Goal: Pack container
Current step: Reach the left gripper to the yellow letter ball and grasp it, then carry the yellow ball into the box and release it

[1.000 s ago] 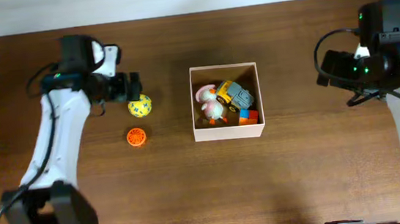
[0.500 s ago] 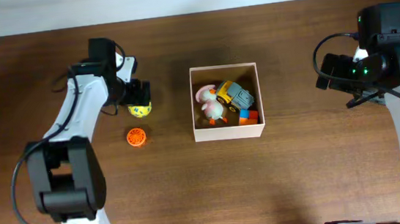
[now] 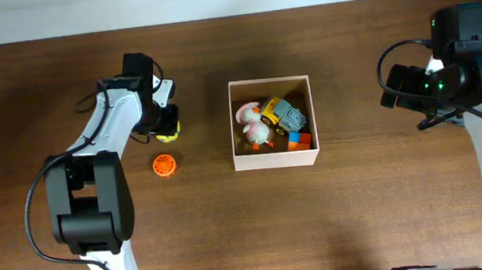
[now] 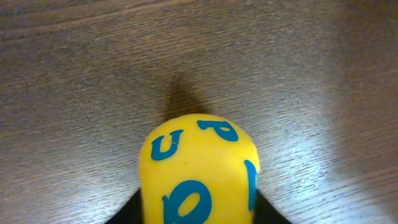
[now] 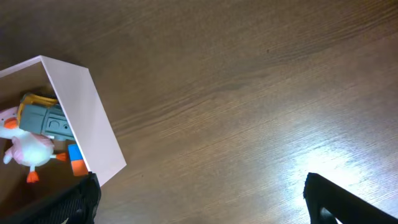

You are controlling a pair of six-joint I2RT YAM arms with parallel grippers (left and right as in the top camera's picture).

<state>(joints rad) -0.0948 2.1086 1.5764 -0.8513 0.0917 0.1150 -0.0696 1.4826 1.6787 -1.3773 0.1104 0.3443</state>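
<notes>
Container spot: square, shallow cream-white cardboard box (image 3: 276, 160) sat mid-frame in overhead, slightly right of centre, flat on the dark wood bench (image 3: 233, 233). In right wrist view it sat at the left edge.
Contents: pink-white toy duck (image 3: 254, 127), grey-yellow toy truck (image 3: 281, 113) and small orange & blue blocks (image 3: 298, 139). Some room was left in the upper part.
L tool (image 3: 165, 120): down over the yellow rounded toy w/ blue letters (image 4: 196, 168), left of the box, w/ dark fingers just showing either side of it at the bottom of the wrist view. It was pinching, not only flanking.
R tool (image 5: 200, 183): spread wide, holding nothing, well right of the box.
Risk 1: the rounded toy could roll or squirt out if the squeeze landed off-centre, prob. toward the orange ridged disc (image 3: 165, 165) just below it.
Risk 2: thin box walls. A low carry could clip the left wall and shove or tip the box.
Risk 3: a drop onto the piled toys could bounce back out.
Box facing: open side up, tan inside showing.
Long axis: none really, as it was square. Its sides ran parallel to the overhead frame edges.
</notes>
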